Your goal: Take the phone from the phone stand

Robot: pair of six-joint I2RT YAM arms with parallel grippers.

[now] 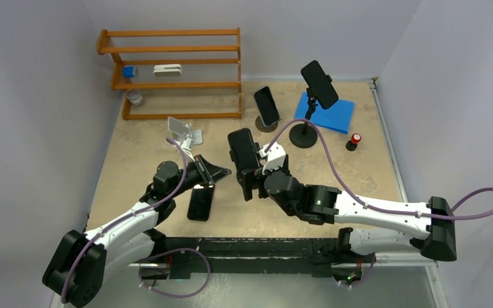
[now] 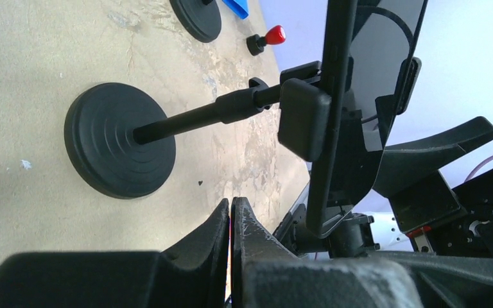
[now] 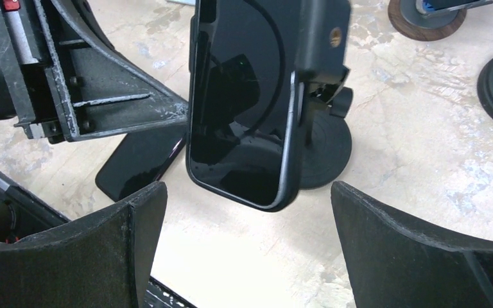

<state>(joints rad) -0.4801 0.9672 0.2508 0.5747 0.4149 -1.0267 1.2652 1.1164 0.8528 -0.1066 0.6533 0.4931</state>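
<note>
Overhead view looks down on the table (image 1: 372, 173); both wrist views closely share the clamped phone (image 3: 244, 102).

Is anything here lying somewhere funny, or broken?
Yes. One phone lies flat on the table near the left tool, while the other phones stand up in holders. The little white stand by the wooden rack holds nothing. Nothing looks broken or spilled.

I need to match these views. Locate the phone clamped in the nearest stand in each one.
Top external: phone at mid-frame.
Left wrist: phone edge-on, right of centre.
Right wrist: phone upper centre, glossy face towards camera.
Shared landmark: left gripper, jaws shut, beside it.
</note>
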